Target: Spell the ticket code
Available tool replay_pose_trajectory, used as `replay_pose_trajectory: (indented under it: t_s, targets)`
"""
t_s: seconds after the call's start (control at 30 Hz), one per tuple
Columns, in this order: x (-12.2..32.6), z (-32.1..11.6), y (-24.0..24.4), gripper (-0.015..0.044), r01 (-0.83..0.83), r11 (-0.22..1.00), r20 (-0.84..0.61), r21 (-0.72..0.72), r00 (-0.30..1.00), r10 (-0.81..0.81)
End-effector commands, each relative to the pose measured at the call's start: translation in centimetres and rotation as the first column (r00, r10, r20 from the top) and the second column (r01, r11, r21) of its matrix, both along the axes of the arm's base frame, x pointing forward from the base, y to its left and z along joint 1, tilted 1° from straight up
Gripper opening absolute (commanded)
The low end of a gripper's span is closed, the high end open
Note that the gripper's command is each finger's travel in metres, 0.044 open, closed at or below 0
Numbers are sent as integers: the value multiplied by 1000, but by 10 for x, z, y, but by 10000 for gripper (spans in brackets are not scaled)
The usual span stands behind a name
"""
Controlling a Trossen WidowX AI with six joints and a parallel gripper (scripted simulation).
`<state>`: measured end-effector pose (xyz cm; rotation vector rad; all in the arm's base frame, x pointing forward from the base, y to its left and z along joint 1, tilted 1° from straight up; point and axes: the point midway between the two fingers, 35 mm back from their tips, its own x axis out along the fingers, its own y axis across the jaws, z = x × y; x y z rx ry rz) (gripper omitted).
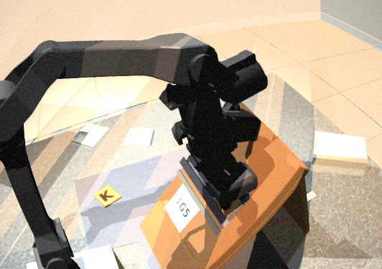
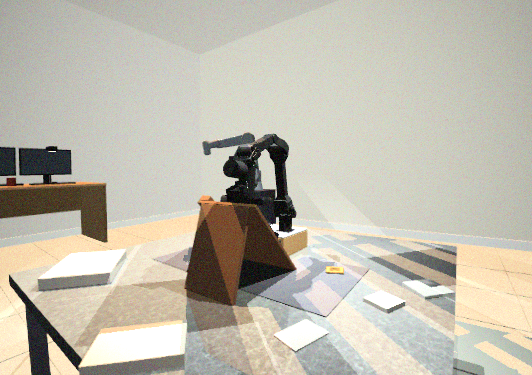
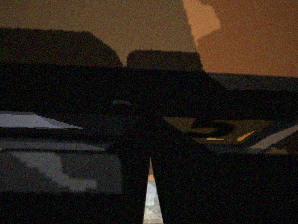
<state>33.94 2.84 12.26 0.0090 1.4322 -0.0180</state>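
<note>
The orange sloped board (image 1: 280,163) (image 2: 215,255) carries a white ticket (image 1: 176,211) that reads "IG5"; its first character could be I or 1. The dark rail (image 1: 215,216) runs along the slope beside the ticket. My gripper (image 1: 225,204) (image 3: 149,124) is shut with a yellow tile between its fingertips, low at the rail's lower part. A strip of that yellow tile with a dark mark (image 3: 245,135) shows by the fingers in the wrist view; its letter is unreadable. The arm hides most of the rail. A yellow K tile (image 1: 108,196) (image 2: 335,270) lies flat on the mat (image 1: 133,176) (image 2: 320,302).
Flat white pieces (image 1: 140,136) (image 2: 384,301) (image 2: 301,334) lie on the counter beyond the mat. Thicker white blocks (image 1: 340,145) (image 2: 85,267) (image 2: 135,347) lie on the board's other side. The counter's edge (image 2: 47,322) shows in the exterior view.
</note>
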Motion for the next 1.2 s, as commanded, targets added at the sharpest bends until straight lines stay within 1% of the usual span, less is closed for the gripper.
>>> replay_pose_trajectory:
  t_s: [0.0,0.67,0.73,0.8,0.9,0.97,1.03,1.1,1.17]
  targets:
    - [0,1,-1,0,2,1000,2,-2,1000,-2]
    - [-22,20,0,0,2,1000,1,-2,1000,-2]
    - [-23,23,1,53,-58,998,13,10,998,58]
    - [-29,37,2,105,-216,976,52,25,975,215]
    - [-41,59,3,184,-467,884,132,15,877,461]
    - [-50,74,5,236,-615,788,189,-18,772,607]
    - [-60,88,6,289,-739,670,239,-73,639,731]
    - [-70,102,9,341,-833,532,276,-149,482,831]
    - [-81,115,11,394,-892,382,295,-240,308,905]
